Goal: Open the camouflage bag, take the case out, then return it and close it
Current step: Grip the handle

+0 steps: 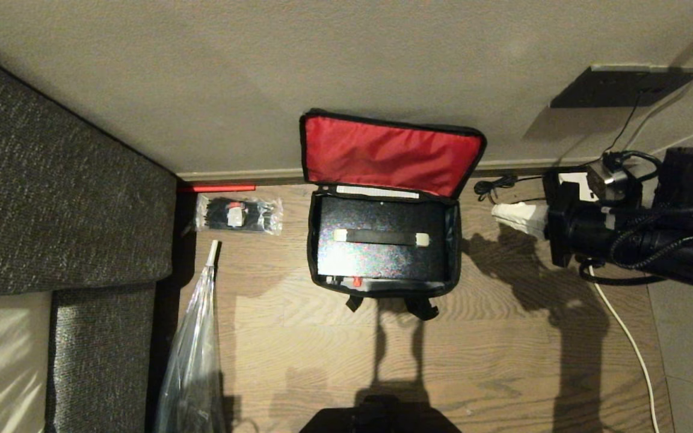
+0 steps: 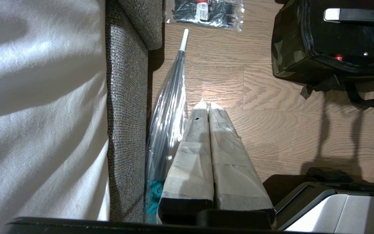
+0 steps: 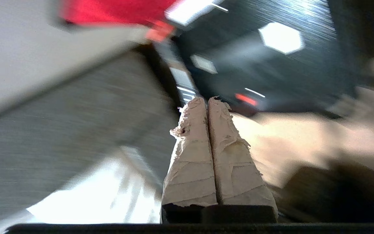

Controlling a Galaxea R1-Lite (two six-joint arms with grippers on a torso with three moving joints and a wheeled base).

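Camouflage bag (image 1: 382, 240) sitting at the centre of the head view on the wood floor (image 1: 503, 337), lid (image 1: 388, 153) thrown back against the wall and showing red lining. Case (image 1: 382, 246) lying inside, filling the bag, handle (image 1: 381, 237) running across its top.

Right gripper (image 3: 208, 99) hanging off at the right edge of the head view, well apart from the bag, fingers pressed together and holding nothing. Left gripper (image 2: 206, 104) parked low near the sofa (image 1: 52, 198), likewise closed on nothing.

Probably heading for the handle: spreading the fingers first, coming straight down over its middle, lifting level to clear the snug walls.

Lying around: packet of cable ties (image 1: 238, 214) and clear umbrella (image 1: 196, 349) at left, white cable (image 1: 629, 343) and power strip (image 1: 521, 216) at right, near the arm's path.
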